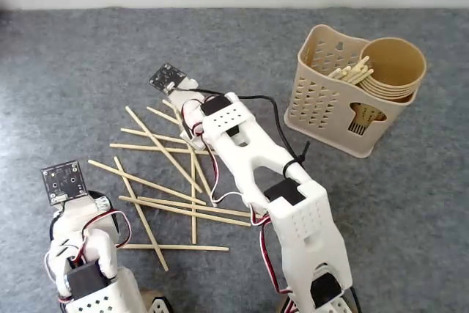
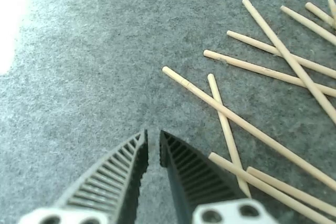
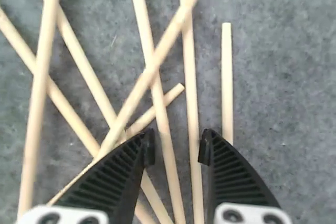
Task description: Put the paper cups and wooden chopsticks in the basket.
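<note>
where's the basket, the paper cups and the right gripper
basket (image 1: 322,108): high view, on its slotted side wall
paper cups (image 1: 393,60): high view, inside the top cup of the stack
right gripper (image 3: 177,141): right wrist view, midway between its fingertips

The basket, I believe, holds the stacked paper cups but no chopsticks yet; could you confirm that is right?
Not quite: the high view shows the basket holding the stacked paper cups and several chopsticks beside them.
</note>
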Available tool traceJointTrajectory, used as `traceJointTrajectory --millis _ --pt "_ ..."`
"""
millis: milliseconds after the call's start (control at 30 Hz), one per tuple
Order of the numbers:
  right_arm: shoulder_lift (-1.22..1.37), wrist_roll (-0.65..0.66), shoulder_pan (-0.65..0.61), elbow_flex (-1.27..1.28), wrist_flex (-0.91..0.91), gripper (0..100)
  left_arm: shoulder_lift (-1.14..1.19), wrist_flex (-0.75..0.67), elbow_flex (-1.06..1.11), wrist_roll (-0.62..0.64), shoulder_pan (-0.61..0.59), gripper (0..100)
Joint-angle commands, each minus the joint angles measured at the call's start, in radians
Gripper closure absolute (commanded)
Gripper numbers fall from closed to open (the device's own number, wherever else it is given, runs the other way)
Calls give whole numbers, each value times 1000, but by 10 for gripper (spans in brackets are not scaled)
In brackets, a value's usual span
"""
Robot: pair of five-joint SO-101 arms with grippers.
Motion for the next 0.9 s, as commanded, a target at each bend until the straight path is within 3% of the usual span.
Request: traceJointTrajectory --millis 0,233,367,600,867 --pt "-4 11 -18 -52 -13 844 -6 -21 -8 -11 2 959" --pt "50 9 -15 -83 2 853 -6 -21 -8 -12 2 959" --pt "84 11 -15 -133 47 963 -6 -21 -8 -12 2 959" --pt "111 11 18 -275 208 991 -6 -21 -8 -12 2 959" --pt "-71 8 27 -384 466 991 -6 -21 -8 -12 2 959"
